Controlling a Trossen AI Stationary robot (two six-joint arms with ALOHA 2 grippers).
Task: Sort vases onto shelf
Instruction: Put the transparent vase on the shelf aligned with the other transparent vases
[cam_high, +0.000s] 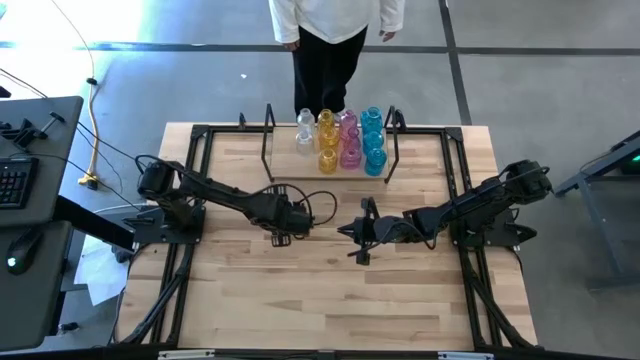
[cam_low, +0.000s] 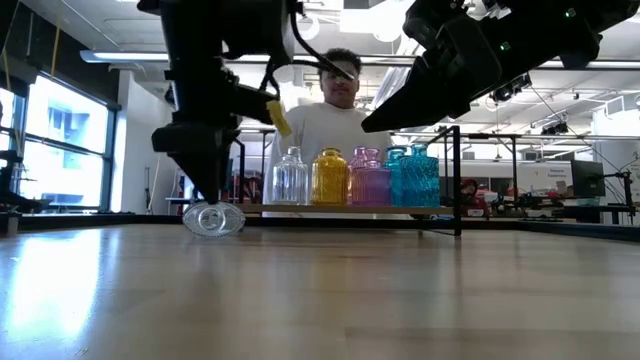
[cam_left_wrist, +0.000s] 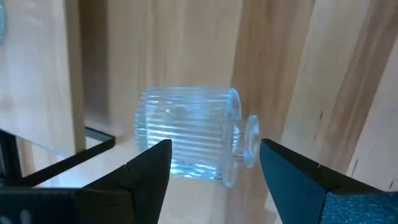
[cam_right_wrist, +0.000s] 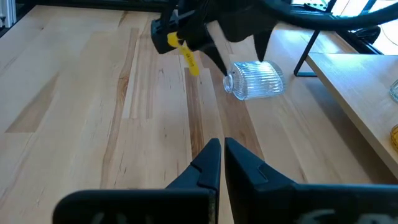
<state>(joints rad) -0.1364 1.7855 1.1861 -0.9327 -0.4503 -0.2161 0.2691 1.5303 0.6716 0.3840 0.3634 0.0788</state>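
Light is bright and even over the table (cam_high: 330, 300) in the high view, with only faint, soft shadows under the two arms. In the low view, ceiling lamps (cam_low: 390, 25) and a large window (cam_low: 65, 140) sit behind the scene, so the arms read as near-black silhouettes and the tabletop carries a pale sheen toward that window. The coloured vases (cam_low: 360, 178) glow, lit from behind. In the left wrist view the clear vase (cam_left_wrist: 189, 140) lying on its side is soft and slightly blurred, with white glints on its ribs; the near fingers (cam_left_wrist: 143, 171) are dark and out of focus. The right wrist view is sharper farther off.
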